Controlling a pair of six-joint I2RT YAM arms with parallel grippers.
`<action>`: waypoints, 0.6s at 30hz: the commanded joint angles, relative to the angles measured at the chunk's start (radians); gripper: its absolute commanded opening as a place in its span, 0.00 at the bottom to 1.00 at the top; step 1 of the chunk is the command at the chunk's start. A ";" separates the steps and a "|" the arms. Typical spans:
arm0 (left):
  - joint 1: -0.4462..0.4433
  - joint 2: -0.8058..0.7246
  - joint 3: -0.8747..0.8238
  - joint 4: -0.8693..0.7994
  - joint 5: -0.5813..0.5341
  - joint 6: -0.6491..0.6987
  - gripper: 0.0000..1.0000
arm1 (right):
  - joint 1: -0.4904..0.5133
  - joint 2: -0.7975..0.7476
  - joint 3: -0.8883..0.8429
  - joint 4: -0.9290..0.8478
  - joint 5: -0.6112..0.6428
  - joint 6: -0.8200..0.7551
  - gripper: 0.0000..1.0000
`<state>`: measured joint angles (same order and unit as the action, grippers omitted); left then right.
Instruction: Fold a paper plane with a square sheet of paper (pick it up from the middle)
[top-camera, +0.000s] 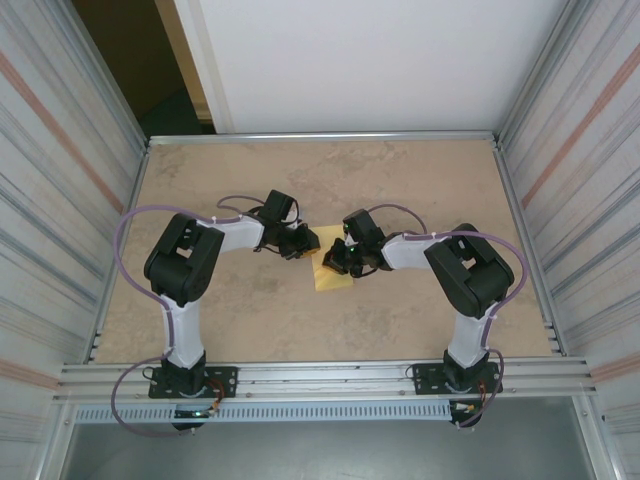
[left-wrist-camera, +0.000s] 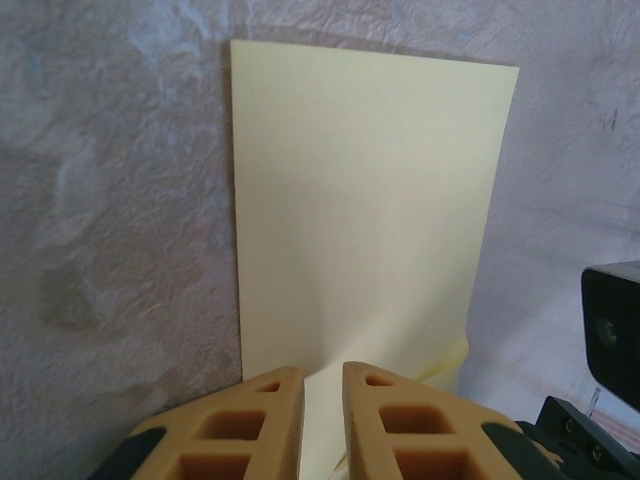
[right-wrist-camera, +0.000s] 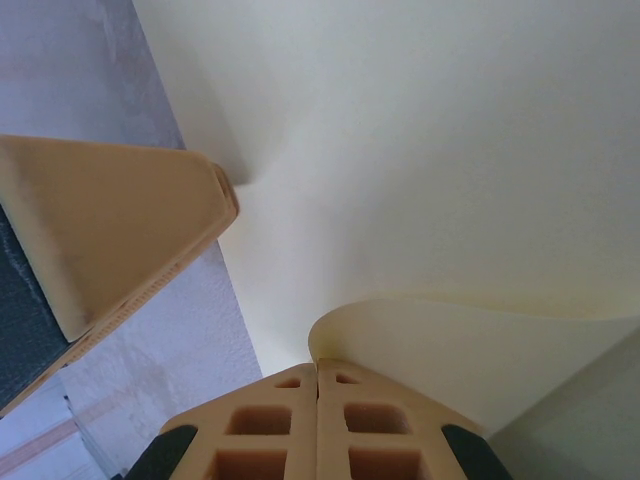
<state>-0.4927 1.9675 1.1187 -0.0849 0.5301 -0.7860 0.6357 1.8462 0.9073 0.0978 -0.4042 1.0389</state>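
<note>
Stretching lengthwise away from the left pincer (left-wrist-camera: 322, 378) — the sheet (left-wrist-camera: 370, 220).

the square sheet of paper (right-wrist-camera: 450, 150) runs past the top edge.

Paper (left-wrist-camera: 370, 200) under left end effector (left-wrist-camera: 322, 378)

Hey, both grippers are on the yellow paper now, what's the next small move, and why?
Probably carry the right gripper across the paper, folding the lifted edge over. That gripper is shut on the edge, which curls upward in the right wrist view, while the left gripper appears to rest on the paper further along, anchoring it.
</note>
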 joint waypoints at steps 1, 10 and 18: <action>-0.005 0.021 -0.017 -0.045 -0.011 0.016 0.19 | 0.008 0.024 0.018 -0.013 0.003 -0.006 0.01; -0.005 0.021 -0.015 -0.047 -0.010 0.016 0.19 | 0.008 0.025 0.029 -0.026 -0.008 -0.025 0.01; -0.006 0.024 -0.011 -0.049 -0.011 0.020 0.19 | 0.008 0.025 0.039 -0.046 -0.008 -0.043 0.02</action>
<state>-0.4927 1.9675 1.1183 -0.0849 0.5304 -0.7860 0.6357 1.8515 0.9207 0.0834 -0.4126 1.0306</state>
